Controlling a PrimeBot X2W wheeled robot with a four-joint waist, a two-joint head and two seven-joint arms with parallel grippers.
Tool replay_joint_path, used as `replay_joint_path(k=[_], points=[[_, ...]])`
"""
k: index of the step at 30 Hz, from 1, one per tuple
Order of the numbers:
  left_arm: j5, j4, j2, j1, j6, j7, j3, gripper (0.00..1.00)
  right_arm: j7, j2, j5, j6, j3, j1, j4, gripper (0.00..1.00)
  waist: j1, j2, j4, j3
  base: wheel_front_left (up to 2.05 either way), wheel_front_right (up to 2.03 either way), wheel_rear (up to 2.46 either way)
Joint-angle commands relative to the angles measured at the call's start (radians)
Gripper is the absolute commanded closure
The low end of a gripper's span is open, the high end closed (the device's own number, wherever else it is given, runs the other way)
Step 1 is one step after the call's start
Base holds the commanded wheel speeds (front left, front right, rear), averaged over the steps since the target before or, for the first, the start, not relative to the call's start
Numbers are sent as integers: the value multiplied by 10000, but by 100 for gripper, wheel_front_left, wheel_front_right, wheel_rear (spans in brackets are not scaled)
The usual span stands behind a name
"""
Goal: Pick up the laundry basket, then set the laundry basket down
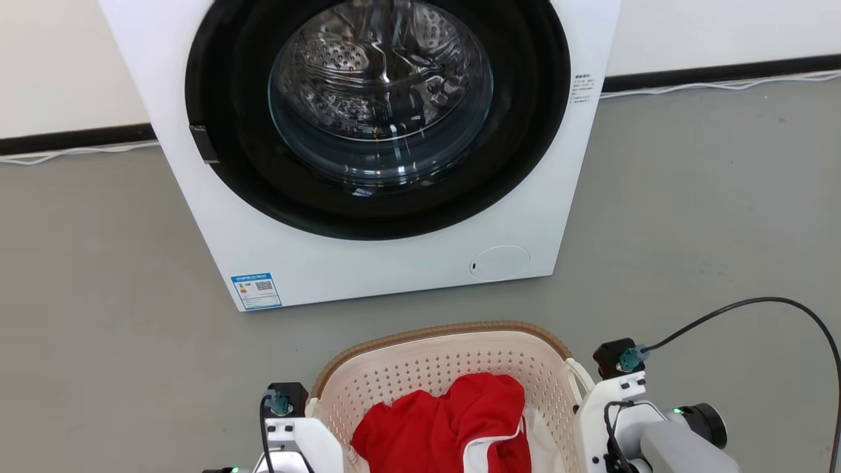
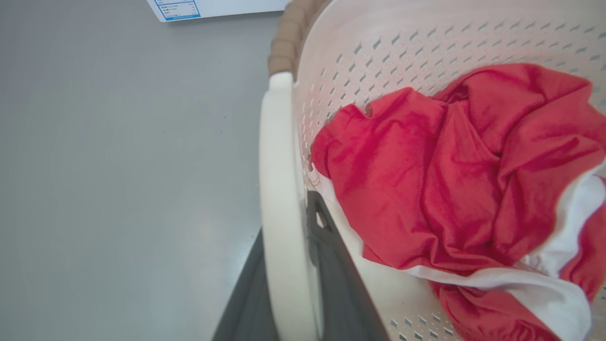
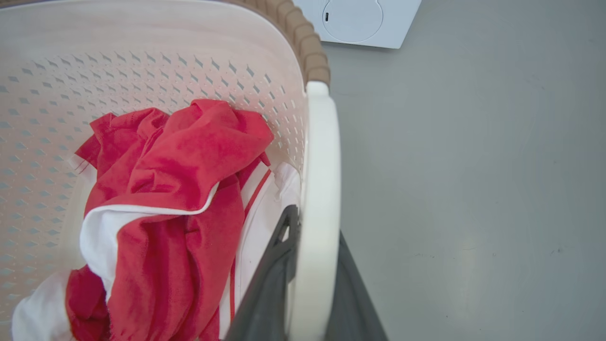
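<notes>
Wrists are chunky white shells (image 1: 299,439) either side of the laundry basket (image 1: 420,364), each topped by a black camera block (image 1: 614,357) with a teal plug (image 1: 629,359). Right of the basket there's a long loopy black cable (image 1: 755,301), a grey forearm (image 1: 677,450) and a tiny green light (image 1: 677,412). Gripper fingers (image 2: 331,284) are dark grey.

1 basket (image 1: 427,364), 1 washing machine (image 1: 368,263)

One high, two close
Head camera looks down over washing machine (image 1: 368,263) and laundry basket (image 1: 433,368); wrist cameras sit close at opposite sides, sharing its inside
</notes>
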Motion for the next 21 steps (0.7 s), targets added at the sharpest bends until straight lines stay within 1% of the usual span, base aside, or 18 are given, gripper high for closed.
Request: replay_joint_path(k=[1,13,21], points=[[42,-190,158,-300,-49,-131,121,100,76,137,10,140,243,-123,-118,100,1,0,13,-37,0,0,0],[-289,-154,158,-388,-125,-135,-234,100,30,137,190,140,436,-209,-9,100,1,0,-34,-210,0,0,0],[-491,-119,158,-438,-97,-163,-407,100,-55,137,195,140,468,-335,134,100,1,0,-4,-268,0,0,0]])
